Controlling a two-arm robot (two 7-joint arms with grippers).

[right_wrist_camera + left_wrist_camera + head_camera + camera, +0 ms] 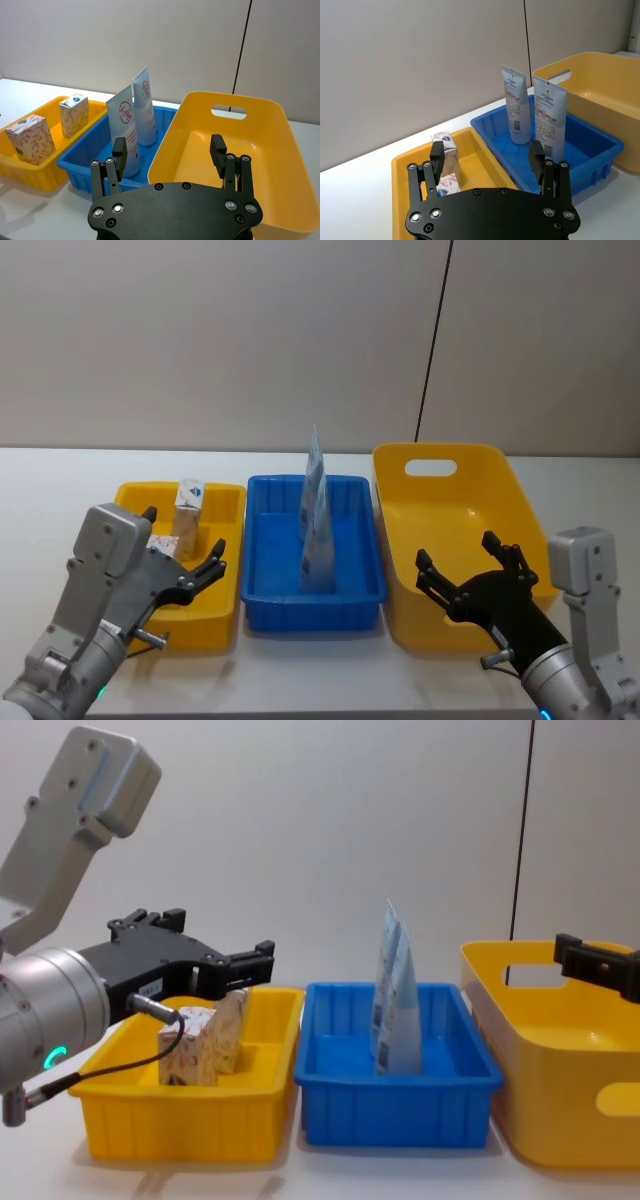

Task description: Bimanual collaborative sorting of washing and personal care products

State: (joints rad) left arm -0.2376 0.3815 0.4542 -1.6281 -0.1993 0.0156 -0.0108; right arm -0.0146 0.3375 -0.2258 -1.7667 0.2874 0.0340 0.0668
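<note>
So the left gripper (185, 545) hung over the near end of the small yellow bin (226, 502), fingers spread wide with nothing in them. The white box with red leaf-vine print (163, 543) stood right under it in that bin, mostly covered by the fingers from the head cam. The small cream printed carton (189, 505) stood just past the box, farther from the gripper. On the left wrist cam one finger (437, 152) overlapped the carton's edge.

The two pale blue tubes (313, 480) stood upright in the blue bin (262, 540), off to the left gripper's right side. From the chest cam they overlapped so much I couldn't separate them.

The right gripper (456, 552) was also wide open and empty, over the near part of the big yellow bin (400, 530). The chest cam cut it off at the edge.
</note>
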